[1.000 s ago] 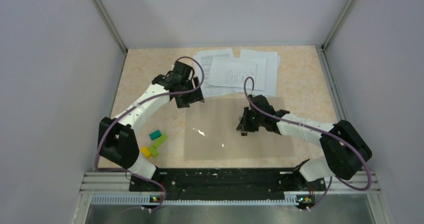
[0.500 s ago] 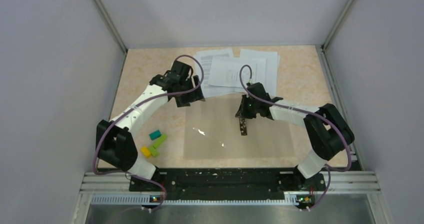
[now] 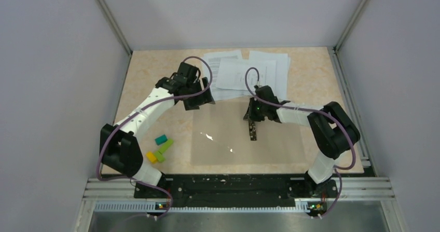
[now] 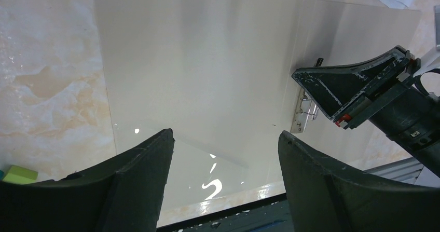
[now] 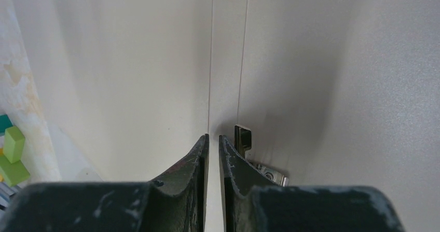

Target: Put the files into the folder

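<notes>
The folder (image 3: 218, 123) lies open and flat under both tools; the right gripper (image 5: 213, 137), nearly closed and empty, sits beside its metal clip (image 5: 243, 137), the left gripper (image 4: 225, 138) gapes empty, the files (image 3: 241, 76) lie beyond both, and the likely next move is lifting the clip.

Metal clip (image 5: 243, 137) partly behind jaws; print on files (image 3: 233, 76) illegibly small.
</notes>
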